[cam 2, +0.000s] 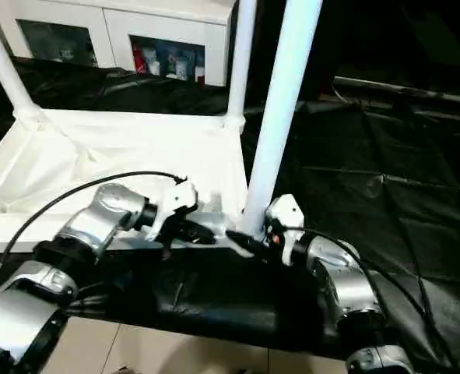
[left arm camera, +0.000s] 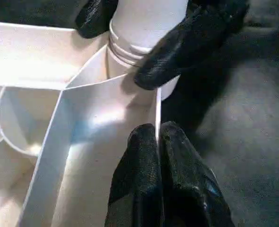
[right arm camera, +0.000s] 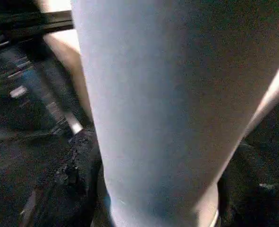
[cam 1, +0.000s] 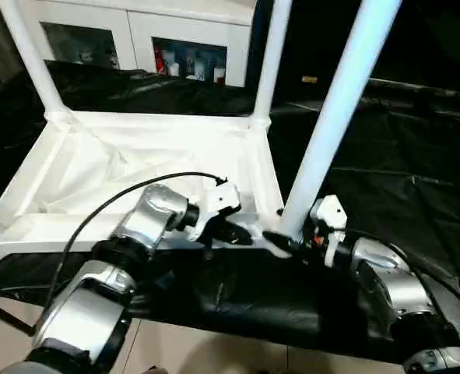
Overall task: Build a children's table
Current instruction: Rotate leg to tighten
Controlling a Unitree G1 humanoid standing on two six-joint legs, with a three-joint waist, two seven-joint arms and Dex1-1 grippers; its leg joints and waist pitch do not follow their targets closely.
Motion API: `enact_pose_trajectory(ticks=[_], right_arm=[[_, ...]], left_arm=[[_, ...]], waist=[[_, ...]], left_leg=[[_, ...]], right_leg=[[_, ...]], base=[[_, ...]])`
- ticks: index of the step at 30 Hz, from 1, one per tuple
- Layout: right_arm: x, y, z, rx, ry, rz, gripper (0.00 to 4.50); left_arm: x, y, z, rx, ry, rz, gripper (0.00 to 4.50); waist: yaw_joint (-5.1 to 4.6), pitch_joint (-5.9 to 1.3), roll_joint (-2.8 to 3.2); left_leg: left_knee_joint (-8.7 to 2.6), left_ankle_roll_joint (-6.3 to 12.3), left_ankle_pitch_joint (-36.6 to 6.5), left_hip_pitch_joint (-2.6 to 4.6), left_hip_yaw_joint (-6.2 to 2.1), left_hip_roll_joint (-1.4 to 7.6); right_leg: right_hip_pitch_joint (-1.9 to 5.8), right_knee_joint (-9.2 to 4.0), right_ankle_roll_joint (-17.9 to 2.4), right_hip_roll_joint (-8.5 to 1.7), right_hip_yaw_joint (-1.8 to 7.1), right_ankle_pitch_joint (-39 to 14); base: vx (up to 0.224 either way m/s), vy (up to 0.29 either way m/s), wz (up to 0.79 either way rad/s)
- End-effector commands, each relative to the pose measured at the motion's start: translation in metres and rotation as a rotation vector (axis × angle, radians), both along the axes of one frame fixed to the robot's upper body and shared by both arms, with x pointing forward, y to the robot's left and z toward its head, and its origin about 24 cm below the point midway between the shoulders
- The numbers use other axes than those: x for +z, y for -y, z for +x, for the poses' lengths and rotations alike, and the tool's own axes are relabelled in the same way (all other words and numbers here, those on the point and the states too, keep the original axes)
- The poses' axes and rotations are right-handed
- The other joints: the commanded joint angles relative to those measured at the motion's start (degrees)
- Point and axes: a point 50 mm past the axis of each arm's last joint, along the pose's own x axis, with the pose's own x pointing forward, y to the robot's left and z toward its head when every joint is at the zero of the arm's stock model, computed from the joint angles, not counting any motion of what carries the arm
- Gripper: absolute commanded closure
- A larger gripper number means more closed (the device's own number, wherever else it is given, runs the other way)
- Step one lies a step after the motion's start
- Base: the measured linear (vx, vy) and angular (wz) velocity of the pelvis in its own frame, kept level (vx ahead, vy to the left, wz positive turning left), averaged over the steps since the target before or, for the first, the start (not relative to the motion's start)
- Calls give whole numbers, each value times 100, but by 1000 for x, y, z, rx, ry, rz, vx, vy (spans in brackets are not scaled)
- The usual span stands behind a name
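**Two tools at the near corner**

The white table top [cam 1: 136,167] lies upside down on the black worktop [cam 1: 416,195]. The bent left arm's tool [left arm camera: 157,142] pinches its rim, fingers shut. The right tool [cam 1: 286,243], fingers apart, hugs the bottom of the near leg [cam 1: 331,117].

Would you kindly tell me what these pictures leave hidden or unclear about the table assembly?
- Tops of the long white plastic tube legs: cut off by the upper edge in both eye views.
- How deep the near leg sits in the white plastic tabletop's corner socket: covered by the right gripper's black fingers in the left wrist view.
- A fourth leg: none visible; the left frame edge crops that corner.
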Motion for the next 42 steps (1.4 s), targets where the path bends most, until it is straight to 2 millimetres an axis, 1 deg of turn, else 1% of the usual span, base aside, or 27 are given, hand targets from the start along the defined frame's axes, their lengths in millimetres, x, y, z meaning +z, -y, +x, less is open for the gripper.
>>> enact_pose_trajectory(ticks=[1,3,4,5,6,7,8,9,10,11,12,13,17,20,21,22,24,25,26,29,33,34,35,36,37,39,42], right_arm=[[-23,1,-2,-126,-113,-43,178],[-28,-1,4,-240,-141,-52,178],[-31,-5,11,-353,-169,-47,178],[-31,-5,11,-353,-169,-47,178],[-31,-5,11,-353,-169,-47,178],[-32,-7,15,-419,-188,-43,178],[-31,-15,19,-445,-186,-56,178],[-27,-30,24,-440,-154,-91,178],[-25,-37,26,-420,-128,-111,178],[-22,-44,26,-388,-103,-108,178],[-20,-46,26,-370,-93,-101,122],[-19,-47,27,-367,-93,-79,108],[-15,-42,29,-353,-41,-87,75],[-10,-38,28,-313,-19,-51,75],[-1,-31,25,-209,21,2,75],[2,-29,23,-170,36,15,75],[7,-21,17,-60,52,20,75],[9,-18,14,-20,54,15,75],[10,-13,10,32,47,14,75],[12,0,-1,166,5,21,75],[13,14,-11,271,-18,-10,75],[12,18,-14,307,-36,-25,75],[11,19,-15,318,-42,-36,75],[10,21,-16,328,-48,-48,75],[9,22,-17,341,-54,-58,75],[10,21,-18,344,-56,-48,75],[11,18,-19,351,-54,-24,75]], left_arm=[[-8,2,7,164,28,29,450],[-9,8,11,239,49,27,450],[-10,18,13,288,59,24,450],[-10,18,13,288,59,24,450],[-10,18,13,288,59,24,450],[-10,24,13,313,62,22,450],[-11,33,11,305,70,27,450],[-12,48,7,277,80,28,450],[-12,54,5,259,84,27,450],[-12,58,4,239,88,27,450],[-11,59,4,231,88,27,450],[-11,59,4,228,89,27,450],[-11,51,5,193,88,30,450],[-11,46,6,176,77,33,450],[-11,38,6,141,57,50,450],[-11,35,5,128,51,57,450],[-12,26,3,70,21,78,450],[-13,22,3,47,10,85,450],[-12,18,1,12,1,91,450],[-11,6,-1,-68,-37,106,450],[-7,-5,-5,-151,-64,98,450],[-4,-9,-7,-185,-86,80,450],[-3,-10,-8,-201,-100,74,450],[-2,-12,-9,-216,-116,70,450],[-1,-15,-11,-246,-140,74,450],[-1,-17,-13,-260,-158,75,450],[-1,-20,-15,-273,-174,72,450]], waist=[[-15,-248,-4],[-32,-248,-18],[-35,-240,46],[-76,-237,2],[-68,-250,-3],[-59,-255,4],[-59,-255,4],[-81,-249,35],[-97,-259,23],[-88,-268,15],[-81,-266,15],[-82,-270,22],[-79,-277,32],[-78,-282,38],[-74,-279,56],[-51,-286,38],[-46,-278,33],[-23,-300,44],[-20,-301,45],[-9,-312,56],[-5,-314,72],[-3,-314,110],[0,-309,91],[5,-303,115],[10,-298,108],[21,-288,122],[34,-287,108]], left_leg=[[-394,192,-1832,26,50,-1],[-416,132,-1929,8,23,-7],[-413,116,-1976,24,23,-7],[-411,65,-2070,25,25,-23],[-412,57,-2057,16,12,-30],[-413,101,-1988,6,15,-19],[-413,101,-1988,6,15,-19],[-419,88,-2025,-5,17,-28],[-422,48,-2054,-11,6,-37],[-414,77,-2044,-2,9,-37],[-413,98,-2044,1,8,-35],[-416,141,-2027,-14,8,-32],[-423,177,-1954,-29,16,-23],[-419,217,-1961,-24,23,-18],[-420,251,-1972,-20,27,-18],[-405,334,-1971,-16,35,-9],[-423,414,-1877,-61,32,-11],[-405,444,-1707,-58,32,-8],[-401,462,-1638,-49,38,3],[-371,616,-1273,-65,40,17],[-351,705,-1125,-50,52,26],[-353,691,-1147,-42,47,29],[-347,660,-1215,-24,64,36],[-353,645,-1220,-23,67,41],[-351,612,-1240,-26,77,41],[-364,568,-1309,-13,79,50],[-364,505,-1393,-11,81,43]], right_leg=[[178,-442,-1095,-173,109,-2154],[186,-470,-919,-173,91,-2411],[156,-474,-922,-174,98,-2431],[141,-489,-877,-156,90,-2555],[166,-489,-841,-165,82,-2615],[152,-494,-831,-165,92,-2480],[152,-494,-831,-165,92,-2480],[147,-497,-831,-144,90,-2424],[159,-495,-791,-147,75,-2522],[147,-510,-762,-156,81,-2517],[146,-513,-764,-158,83,-2485],[157,-499,-786,-155,86,-2384],[167,-469,-927,-149,93,-1998],[178,-456,-1001,-153,95,-1883],[187,-455,-1034,-146,95,-1814],[199,-455,-1051,-150,101,-1711],[238,-443,-1072,-156,95,-1678],[253,-430,-1083,-168,98,-1564],[240,-424,-1141,-175,103,-1451],[292,-337,-1449,-162,92,-731],[297,-291,-1669,-169,90,-380],[301,-282,-1713,-173,89,-385],[293,-286,-1741,-161,86,-438],[292,-282,-1762,-161,89,-433],[294,-278,-1776,-153,87,-426],[288,-282,-1762,-152,85,-530],[292,-293,-1704,-153,89,-694]], base=[[0,0,0],[0,0,0],[0,0,0],[0,0,0],[0,0,0],[0,0,0],[0,0,0],[0,0,0],[0,0,0],[0,0,0],[0,0,0],[0,0,0],[0,0,0],[0,0,0],[0,0,0],[0,0,0],[0,0,0],[0,0,0],[0,0,0],[0,0,0],[0,0,0],[0,0,0],[0,0,0],[0,0,0],[0,0,0],[0,0,0],[0,0,0]])
